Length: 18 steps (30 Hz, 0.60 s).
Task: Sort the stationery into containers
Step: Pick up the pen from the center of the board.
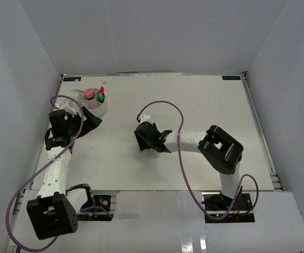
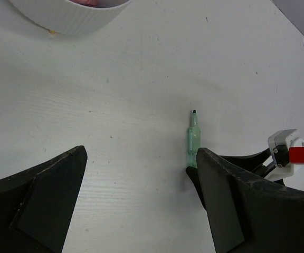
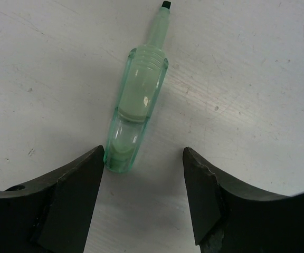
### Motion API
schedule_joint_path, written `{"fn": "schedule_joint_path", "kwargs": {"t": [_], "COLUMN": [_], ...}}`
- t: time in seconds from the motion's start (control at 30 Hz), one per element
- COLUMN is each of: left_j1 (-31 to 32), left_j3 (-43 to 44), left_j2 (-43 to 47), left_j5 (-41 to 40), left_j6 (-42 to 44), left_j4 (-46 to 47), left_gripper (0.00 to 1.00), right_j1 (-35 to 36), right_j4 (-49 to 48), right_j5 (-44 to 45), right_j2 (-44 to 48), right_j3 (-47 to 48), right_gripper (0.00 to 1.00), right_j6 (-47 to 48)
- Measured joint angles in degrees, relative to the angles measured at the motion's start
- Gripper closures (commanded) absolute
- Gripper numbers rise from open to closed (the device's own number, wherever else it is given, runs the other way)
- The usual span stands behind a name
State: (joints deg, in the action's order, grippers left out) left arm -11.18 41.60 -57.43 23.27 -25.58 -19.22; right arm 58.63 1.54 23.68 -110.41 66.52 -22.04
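Top external: organiser cup (image 1: 102,110) holds pink tube (image 1: 88,94), green marker (image 1: 101,98).

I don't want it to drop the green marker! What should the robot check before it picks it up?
1. Green marker between the right gripper's fingers: ok, its back end sits in the gap, off-centre.
2. Firm pinch: not ok, the jaws stand apart.
3. Marker flat on the table: ok.
4. Left gripper out of the way: ok, open, hanging near the white cup, apart from the marker.
5. Room in the cup: cannot tell; a pink tube already stands inside.
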Motion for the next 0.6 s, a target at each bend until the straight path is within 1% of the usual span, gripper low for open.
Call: {"fn": "schedule_joint_path", "kwargs": {"t": [0.2,0.23,0.27,0.3,0.5,0.53,0.6], "left_j1": [0.0,0.0,0.0,0.0,0.0,0.0,0.0], "left_j3": [0.0,0.0,0.0,0.0,0.0,0.0,0.0], "left_j2": [0.0,0.0,0.0,0.0,0.0,0.0,0.0], "left_j5": [0.1,0.1,0.1,0.2,0.2,0.3,0.3], "left_j6": [0.0,0.0,0.0,0.0,-0.1,-0.1,-0.2], "left_j4": [0.0,0.0,0.0,0.0,0.0,0.0,0.0], "left_gripper": [0.04,0.04,0.05,0.04,0.04,0.04,0.05], "right_j1": [0.2,0.3,0.3,0.3,0.3,0.3,0.3], "right_j4": [-1.0,-1.4,-2.0,-2.8,-7.7,-8.4,-9.5], "right_j5": [1.1,1.4,1.6,1.9,1.7,1.6,1.3], "right_j2": [0.0,0.0,0.0,0.1,1.1,1.2,1.2], "right_j3": [-0.7,-0.9,-1.2,-1.7,-4.8,-5.2,-5.7], "right_gripper": [0.36,0.38,0.42,0.43,0.44,0.46,0.47], "right_j6": [-0.8,-0.9,-0.9,-0.7,1.6,1.9,2.6]}}
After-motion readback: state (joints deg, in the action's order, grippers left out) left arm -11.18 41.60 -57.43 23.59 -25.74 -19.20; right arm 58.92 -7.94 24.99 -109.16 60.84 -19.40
